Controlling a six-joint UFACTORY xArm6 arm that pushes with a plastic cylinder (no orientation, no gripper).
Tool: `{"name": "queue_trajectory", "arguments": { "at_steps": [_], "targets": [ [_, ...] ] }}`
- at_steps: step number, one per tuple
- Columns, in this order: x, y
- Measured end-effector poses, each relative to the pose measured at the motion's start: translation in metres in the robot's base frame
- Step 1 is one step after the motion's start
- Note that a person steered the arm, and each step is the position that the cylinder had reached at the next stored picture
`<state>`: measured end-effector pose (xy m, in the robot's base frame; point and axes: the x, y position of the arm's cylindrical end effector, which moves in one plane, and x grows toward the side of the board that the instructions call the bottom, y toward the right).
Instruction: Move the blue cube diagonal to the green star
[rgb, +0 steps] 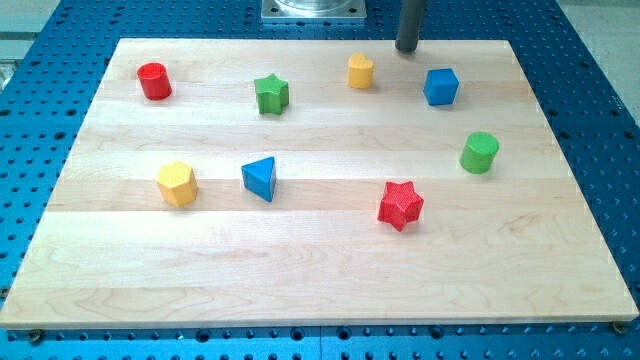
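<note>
The blue cube (440, 86) sits near the view's top right of the wooden board (320, 270). The green star (271, 94) lies to its left, with a yellow heart (360, 71) between them. My tip (406, 47) is at the board's top edge, just above and left of the blue cube, not touching it.
A red cylinder (154, 80) is at the top left. A yellow hexagonal block (177, 183) and a blue triangular block (260, 178) sit left of centre. A red star (401, 204) is right of centre. A green cylinder (479, 152) is at the right.
</note>
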<state>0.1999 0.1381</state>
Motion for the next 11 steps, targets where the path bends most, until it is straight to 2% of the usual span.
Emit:
{"name": "queue_trajectory", "arguments": {
  "at_steps": [1, 2, 3, 4, 5, 6, 7, 8, 9, 10, 11],
  "targets": [
    [0.012, 0.036],
    [0.036, 0.112],
    [0.097, 0.090],
    [0.140, 0.032],
    [0.143, 0.050],
    [0.118, 0.082],
    [0.100, 0.015],
    [0.134, -0.056],
    [0.172, -0.095],
    [0.192, -0.098],
    [0.229, -0.040]
  ]
}}
